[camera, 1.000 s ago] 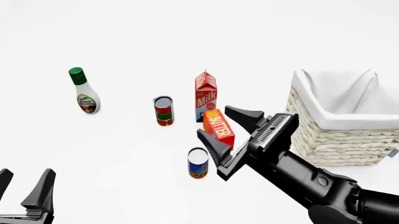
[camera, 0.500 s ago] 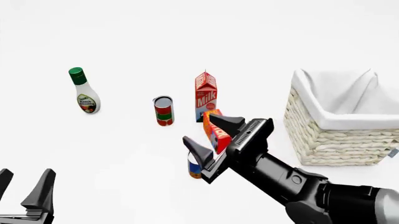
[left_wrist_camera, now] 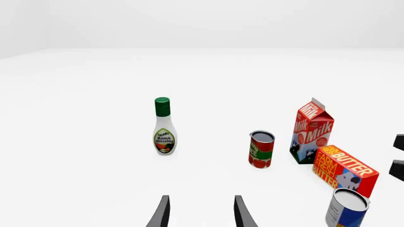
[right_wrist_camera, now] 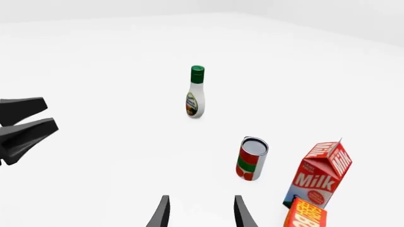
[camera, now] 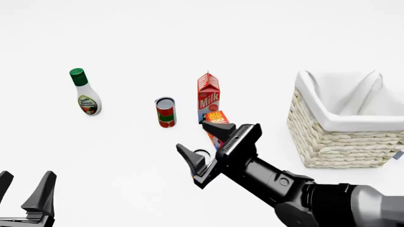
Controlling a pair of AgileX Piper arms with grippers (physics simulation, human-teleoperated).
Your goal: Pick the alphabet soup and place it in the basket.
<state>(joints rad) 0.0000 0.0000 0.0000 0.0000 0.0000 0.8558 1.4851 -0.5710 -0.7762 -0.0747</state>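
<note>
on plain white table (camera: 126, 156): basket (camera: 341, 142), groceries.

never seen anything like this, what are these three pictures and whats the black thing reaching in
These are simulator renders of two robot arms at a white table. The front view looks down from behind the arms; the other two come from cameras behind each gripper. The black thing is the right gripper, open and holding nothing, above the alphabet soup, which it mostly hides in the front view. The left gripper, also open, sits at the near left corner. Also standing there: a ranch dressing bottle, a red-and-green can, a milk carton, a butter box and the basket.
</note>
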